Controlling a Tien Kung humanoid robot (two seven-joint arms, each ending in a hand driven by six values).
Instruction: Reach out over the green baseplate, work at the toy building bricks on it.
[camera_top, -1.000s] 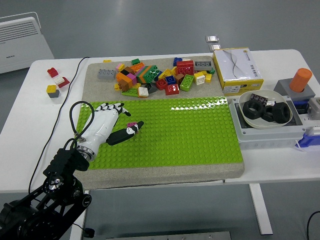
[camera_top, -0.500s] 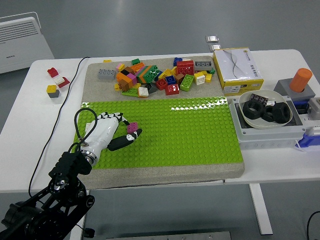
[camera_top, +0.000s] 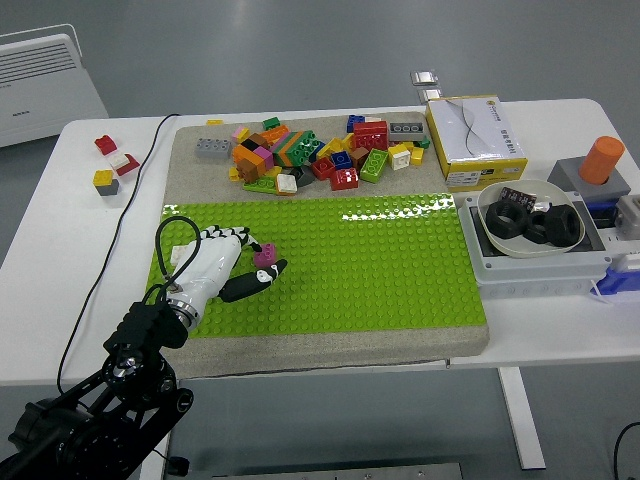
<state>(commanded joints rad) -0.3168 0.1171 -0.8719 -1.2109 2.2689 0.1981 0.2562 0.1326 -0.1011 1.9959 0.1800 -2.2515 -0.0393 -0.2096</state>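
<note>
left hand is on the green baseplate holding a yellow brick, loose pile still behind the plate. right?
Not quite: the brick at the left hand's fingertips is pink, not yellow, as the head view shows. The rest stands: the hand is over the green baseplate, and the loose pile lies behind it.

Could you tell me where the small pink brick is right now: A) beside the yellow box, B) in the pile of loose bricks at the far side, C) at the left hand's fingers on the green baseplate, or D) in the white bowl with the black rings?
C: the pink brick sits on the green baseplate at the fingers of the left hand.
</note>
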